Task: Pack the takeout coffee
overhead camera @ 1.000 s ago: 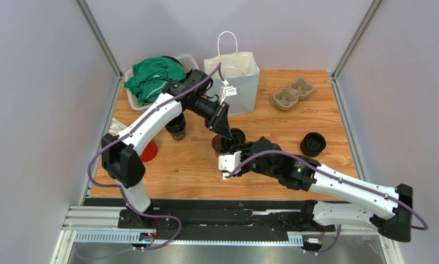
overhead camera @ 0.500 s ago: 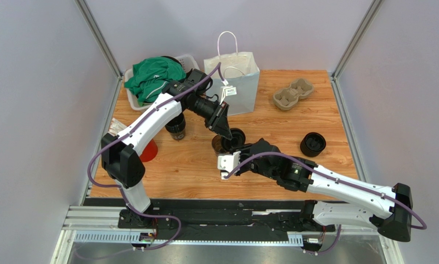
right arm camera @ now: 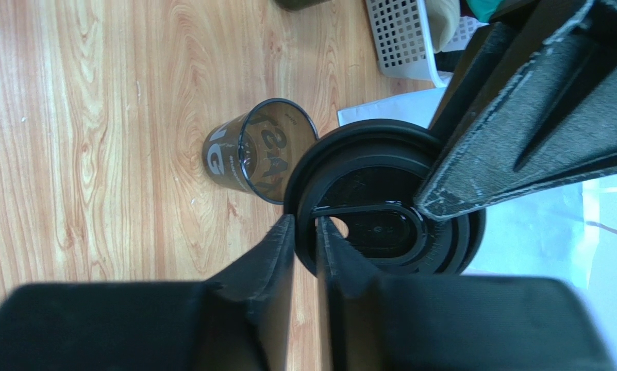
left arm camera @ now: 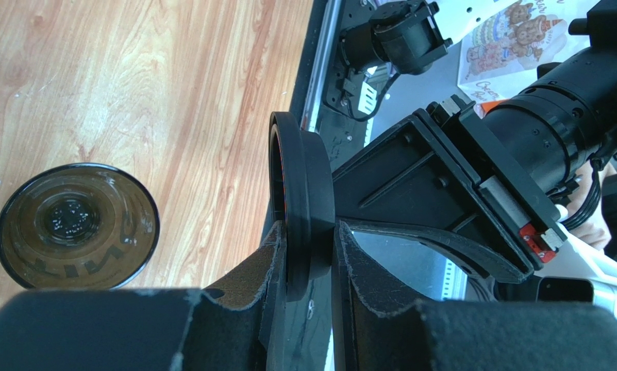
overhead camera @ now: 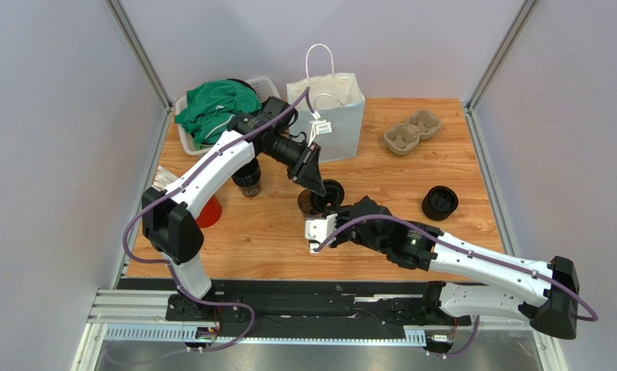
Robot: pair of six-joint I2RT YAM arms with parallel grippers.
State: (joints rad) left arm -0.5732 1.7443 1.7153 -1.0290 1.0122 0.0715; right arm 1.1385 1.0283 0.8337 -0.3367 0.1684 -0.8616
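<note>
The right gripper (right arm camera: pixel 305 224) has eased forward and narrowed its jaws onto the rim of the black lid (right arm camera: pixel 365 193), which the left gripper (left arm camera: pixel 310 232) also pinches on edge, held over the wooden table (overhead camera: pixel 273 232) close beside the open, lidless dark coffee cup (right arm camera: pixel 257 151), near the white paper bag (overhead camera: pixel 338 116).

Tight in the middle: the left gripper (left arm camera: pixel 311 239) and right gripper (right arm camera: pixel 305 228) both crowd the lid (right arm camera: pixel 365 178) just beside the open cup (right arm camera: pixel 261 151). The left arm (overhead camera: pixel 218 162) slants across the left front of the bag (overhead camera: pixel 334 116), with the basket (overhead camera: pixel 186 137) and red cup (overhead camera: pixel 209 213) hemming that side. Bare table (overhead camera: pixel 242 247) lies near left, right of the bag up to the carrier (overhead camera: pixel 412 131), and between the grippers and the squat black piece (overhead camera: pixel 440 202), while the right arm (overhead camera: pixel 482 259) bars the near right.
</note>
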